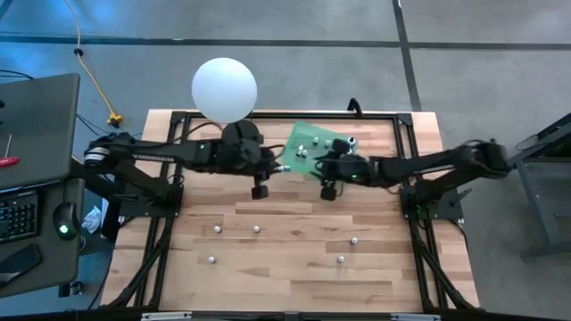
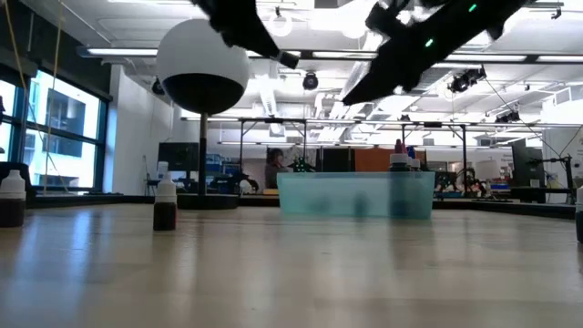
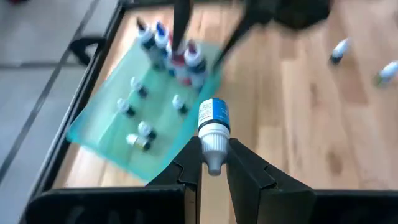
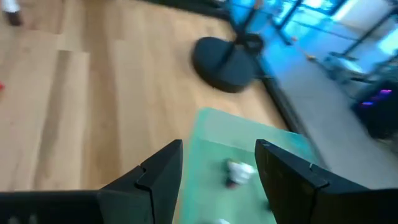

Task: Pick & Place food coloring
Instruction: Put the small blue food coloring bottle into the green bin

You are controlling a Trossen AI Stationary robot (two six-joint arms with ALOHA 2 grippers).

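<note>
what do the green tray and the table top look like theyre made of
The tray looks like translucent green plastic: in the low view its walls let the light pass through, tinted. The table top looks like light wooden planks with a smooth, slightly glossy finish; plank seams and grain show from above, and the low view shows a soft sheen. Both are judged by look only.

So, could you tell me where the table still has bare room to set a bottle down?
The widest bare wood lies near the front edge, below the five loose bottles. Another patch lies between those bottles and the grippers. The green tray is only partly filled with bottles; the right gripper hangs open at its edge, and the left gripper, holding a bottle, is beside it.
</note>
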